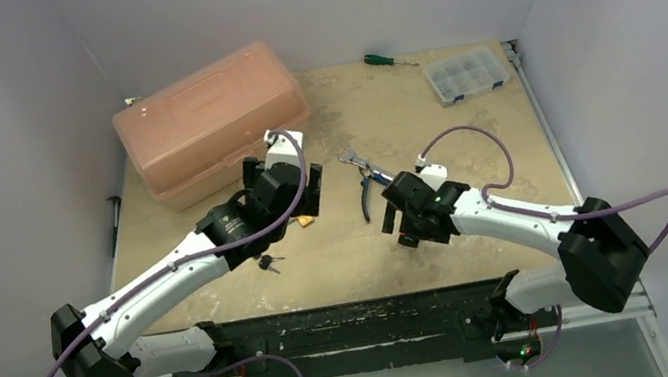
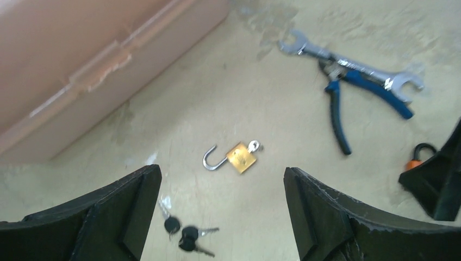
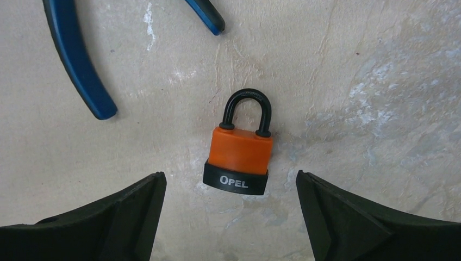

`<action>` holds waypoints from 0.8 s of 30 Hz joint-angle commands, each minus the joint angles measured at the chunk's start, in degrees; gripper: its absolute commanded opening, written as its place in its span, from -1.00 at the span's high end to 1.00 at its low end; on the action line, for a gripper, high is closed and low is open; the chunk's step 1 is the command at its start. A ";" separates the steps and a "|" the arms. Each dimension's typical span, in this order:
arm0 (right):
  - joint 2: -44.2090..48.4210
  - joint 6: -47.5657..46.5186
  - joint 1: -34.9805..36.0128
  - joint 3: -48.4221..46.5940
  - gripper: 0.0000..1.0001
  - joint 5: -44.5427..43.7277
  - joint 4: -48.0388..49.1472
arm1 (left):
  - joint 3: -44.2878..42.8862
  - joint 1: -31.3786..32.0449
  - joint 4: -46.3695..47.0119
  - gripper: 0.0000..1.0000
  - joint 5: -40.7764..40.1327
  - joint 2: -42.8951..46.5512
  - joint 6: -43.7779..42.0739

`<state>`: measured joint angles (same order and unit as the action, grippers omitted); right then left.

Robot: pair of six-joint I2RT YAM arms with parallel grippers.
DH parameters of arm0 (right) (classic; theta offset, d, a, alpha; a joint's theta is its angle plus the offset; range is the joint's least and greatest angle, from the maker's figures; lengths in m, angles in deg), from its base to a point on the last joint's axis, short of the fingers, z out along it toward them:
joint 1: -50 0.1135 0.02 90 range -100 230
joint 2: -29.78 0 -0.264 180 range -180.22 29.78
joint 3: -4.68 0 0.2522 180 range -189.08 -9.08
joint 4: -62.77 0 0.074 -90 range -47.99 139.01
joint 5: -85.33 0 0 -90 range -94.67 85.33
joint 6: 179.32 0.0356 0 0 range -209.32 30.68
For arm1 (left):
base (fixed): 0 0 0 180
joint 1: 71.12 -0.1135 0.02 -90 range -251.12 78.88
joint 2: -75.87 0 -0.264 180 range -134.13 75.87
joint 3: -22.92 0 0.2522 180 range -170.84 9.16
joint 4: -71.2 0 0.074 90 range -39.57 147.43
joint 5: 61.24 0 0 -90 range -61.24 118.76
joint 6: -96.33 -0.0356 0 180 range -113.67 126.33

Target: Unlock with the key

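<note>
Orange padlock (image 3: 238, 157) lies flat on the table (image 3: 380, 65), shackle shut, directly between the spread, empty fingers of my right gripper (image 3: 229, 176); its long axis runs straight away from me in the right wrist view, black shackle pointing to the far side, black "OPEL" base toward my wrist; the keyhole does not show, and I judge it sits under that base. It looks a compact, rigid lump, probably hefty for its size, with a smooth jacket that could slip; I would pinch it across the 2 orange flanks, leaving the base free for a key. Blue-handled pliers (image 3: 76, 65) lie just beyond it. Across the table my left gripper (image 2: 220, 171) hangs wide open, holding nothing, over a brass padlock (image 2: 241, 157) whose shackle is already swung out, 1 key (image 2: 253, 145) in its body; the key bunch (image 2: 185, 235) with black heads lies near, apart from it; a wrench (image 2: 348, 62) rests against the pliers, and the pink box (image 2: 81, 65) stands behind.
</note>
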<state>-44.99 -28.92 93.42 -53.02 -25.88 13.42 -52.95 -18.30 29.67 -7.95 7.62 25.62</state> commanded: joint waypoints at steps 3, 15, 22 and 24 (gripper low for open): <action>-3.81 -1.11 -0.35 0.35 -0.97 -0.38 4.56 | 4.38 -1.66 -10.81 -0.78 2.11 2.55 10.60; -11.34 -5.10 -0.88 -0.34 -0.11 -0.11 7.50 | 9.06 -1.88 -15.02 -0.77 3.94 7.94 16.53; -10.86 -14.65 -1.51 -1.91 0.63 3.77 12.47 | 12.31 -1.90 -13.60 -0.75 4.09 7.46 26.20; -11.24 -16.15 -2.28 -3.33 0.64 3.70 11.41 | 12.84 -1.95 -13.58 -0.75 3.94 7.59 27.15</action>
<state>-55.26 -39.54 92.24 -53.41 -24.16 21.20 -41.19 -19.81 15.04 -3.84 14.87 47.06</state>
